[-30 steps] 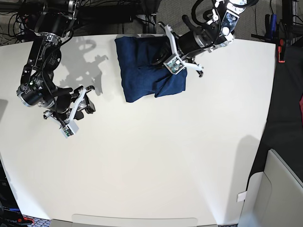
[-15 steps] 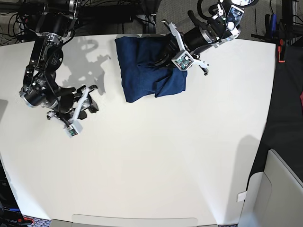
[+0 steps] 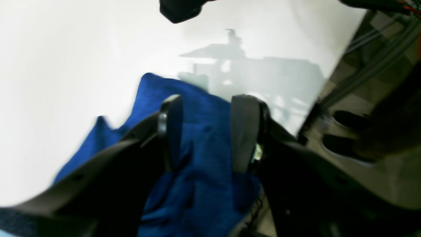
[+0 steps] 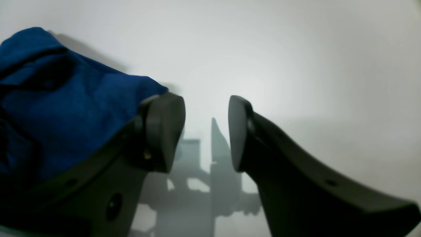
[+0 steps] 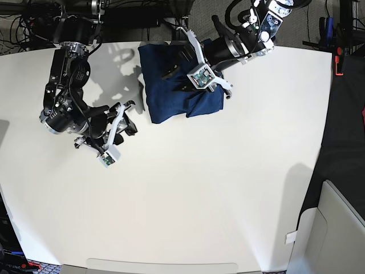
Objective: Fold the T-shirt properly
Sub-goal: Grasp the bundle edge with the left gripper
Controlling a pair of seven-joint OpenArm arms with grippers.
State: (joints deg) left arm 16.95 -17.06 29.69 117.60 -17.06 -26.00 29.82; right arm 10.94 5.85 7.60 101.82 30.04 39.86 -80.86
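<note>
Shirt [image 5: 171, 80] lies bunched in a rough folded block at the far edge of the table [image 5: 228, 188], its corners uneven and one lobe sticking out toward the near right. Over it hangs the left gripper [image 5: 183, 73], which a second ago sat at the bundle's right edge and has since swung across onto the middle of the cloth. In its wrist view the jaws stand apart with blue knit showing between them, the fabric [image 3: 204, 154] not pinched, so I'd call them open and poised over a fold, not holding.

The right gripper [image 5: 126, 117] has moved too. It was well off to the side and has now come up near the shirt's left edge, jaws parted around nothing but bare table [image 4: 296, 65], with the cloth [image 4: 65, 98] just beside one finger.

To me both arms are closing in for another fold or a tidy-up. The job looks far from done: the shirt still wants folding properly.
</note>
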